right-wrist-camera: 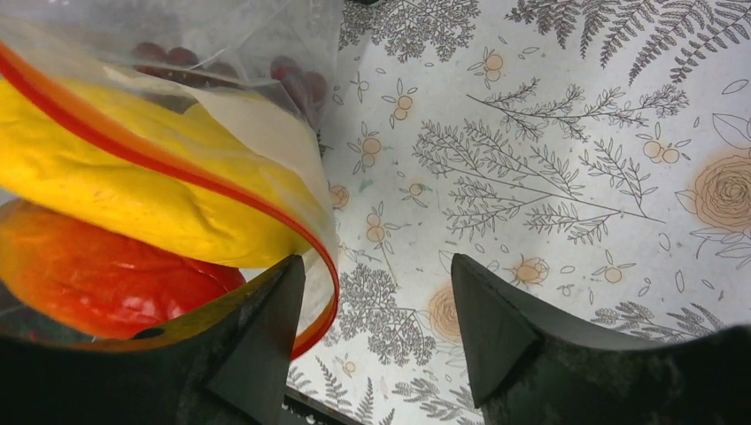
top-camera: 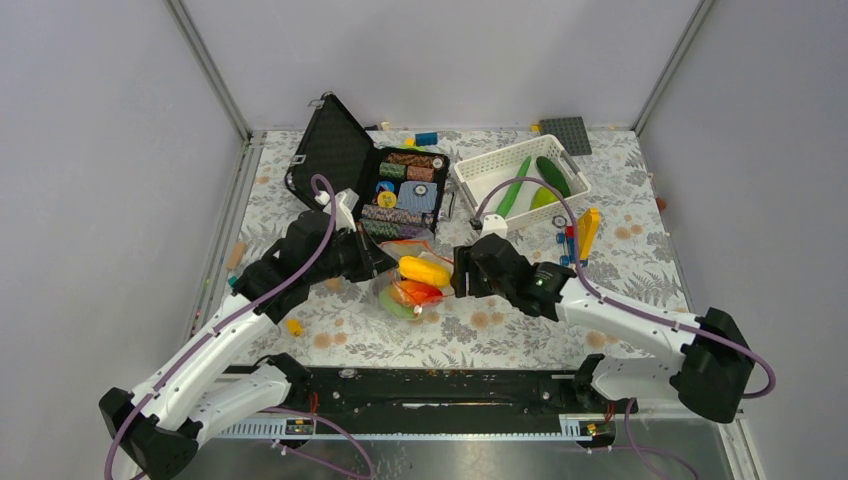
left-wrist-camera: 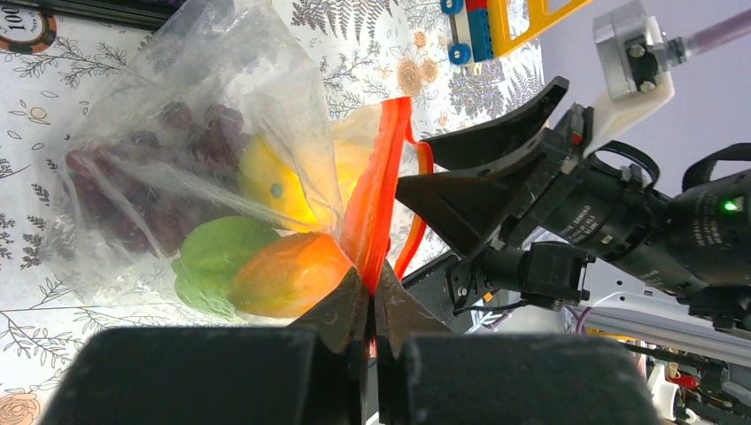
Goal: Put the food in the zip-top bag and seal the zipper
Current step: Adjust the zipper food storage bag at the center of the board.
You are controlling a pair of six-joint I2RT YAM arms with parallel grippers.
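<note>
My left claw (left-wrist-camera: 372,305) is pinched tight on the thin red-orange plastic zipper strip (left-wrist-camera: 379,190) that edges the clear, crinkly plastic zip-top bag (left-wrist-camera: 208,106). The jaws are together with only that strip between them. The bag sits on the floral-patterned counter (right-wrist-camera: 576,133) just on the near side of the open black case of chip stacks (top-camera: 395,185), slung between my two claws. Through the film I see the food: dark purple toy grapes (left-wrist-camera: 159,177), a yellow piece (left-wrist-camera: 274,181), a green pear (left-wrist-camera: 221,252) and a red-orange mango (left-wrist-camera: 288,274). My right claw (right-wrist-camera: 376,266) is spread wide and holds nothing. The rim of the bag's mouth curls just inside one of its fingers, and I cannot tell whether it touches. The mouth looks agape to me, so I judge the seal is not yet made. The film should be limp, thin and slippery, likely to crumple or slide out of a pinch, and the load is light but lumpy. The strip is the one firm line, so that is where I would take hold, at the end away from my left claw, to draw it straight before pressing. The yellow piece sits high by the mouth and could keep the two halves of the strip apart.
</note>
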